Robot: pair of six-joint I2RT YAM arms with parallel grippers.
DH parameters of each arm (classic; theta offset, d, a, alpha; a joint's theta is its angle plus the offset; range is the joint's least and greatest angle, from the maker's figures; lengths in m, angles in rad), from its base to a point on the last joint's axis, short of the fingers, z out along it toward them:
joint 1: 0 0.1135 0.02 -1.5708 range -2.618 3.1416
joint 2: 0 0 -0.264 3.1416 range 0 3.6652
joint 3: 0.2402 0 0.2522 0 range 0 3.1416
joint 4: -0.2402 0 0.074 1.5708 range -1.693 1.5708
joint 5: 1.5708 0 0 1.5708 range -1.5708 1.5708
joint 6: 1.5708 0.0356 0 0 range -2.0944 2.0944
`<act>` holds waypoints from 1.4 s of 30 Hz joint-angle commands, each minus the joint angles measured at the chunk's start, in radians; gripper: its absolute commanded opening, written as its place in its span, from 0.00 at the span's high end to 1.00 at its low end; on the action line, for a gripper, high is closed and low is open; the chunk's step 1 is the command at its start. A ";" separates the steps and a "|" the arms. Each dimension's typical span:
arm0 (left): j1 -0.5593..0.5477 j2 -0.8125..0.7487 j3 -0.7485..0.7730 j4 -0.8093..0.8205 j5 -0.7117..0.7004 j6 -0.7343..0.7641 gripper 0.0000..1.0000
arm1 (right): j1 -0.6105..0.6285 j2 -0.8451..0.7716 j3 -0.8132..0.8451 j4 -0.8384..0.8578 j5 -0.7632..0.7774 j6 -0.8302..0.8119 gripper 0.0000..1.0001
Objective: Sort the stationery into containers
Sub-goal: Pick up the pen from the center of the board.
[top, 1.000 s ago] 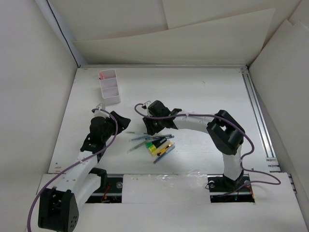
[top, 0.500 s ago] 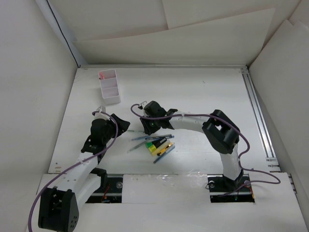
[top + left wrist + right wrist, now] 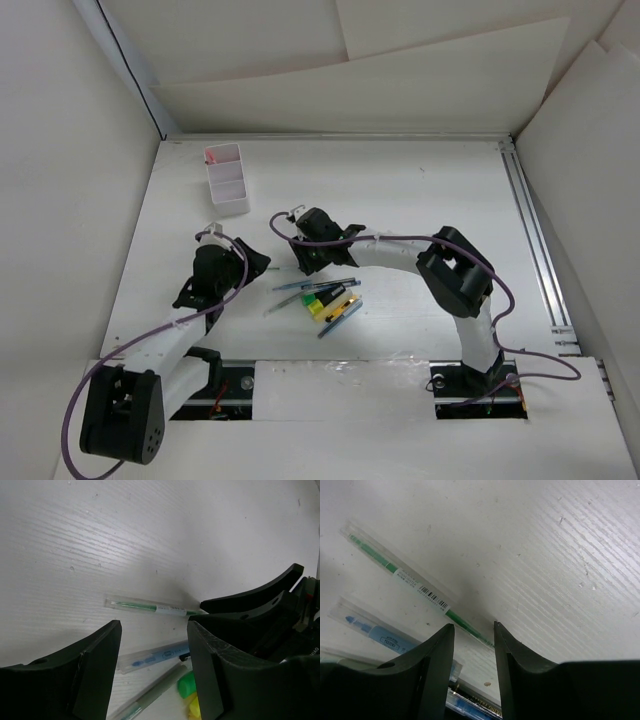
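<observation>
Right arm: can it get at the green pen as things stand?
Probably yes. The right gripper is open over one end of the green pen, which lies in a clear plastic sleeve on the table; the blue pen lies beside it, not touching.

A small white translucent divided plastic box [image 3: 227, 180] stands far left on the white bench [image 3: 420, 200], with something red in its farthest compartment. Nearer, a cluster of thin pens and yellow-green highlighters [image 3: 322, 298] lies between the left gripper [image 3: 258, 260] and the right gripper [image 3: 306, 264], which is at the cluster's far edge.
</observation>
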 commanded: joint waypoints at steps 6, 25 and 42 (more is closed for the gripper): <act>0.000 0.052 0.051 0.084 0.034 0.004 0.48 | 0.010 0.019 -0.028 -0.001 0.063 -0.007 0.60; 0.000 0.133 0.115 0.174 0.069 -0.038 0.48 | 0.010 -0.074 -0.018 0.019 0.106 -0.007 1.00; 0.000 0.366 0.298 0.303 0.117 -0.102 0.48 | 0.010 -0.311 -0.127 0.116 0.007 -0.007 1.00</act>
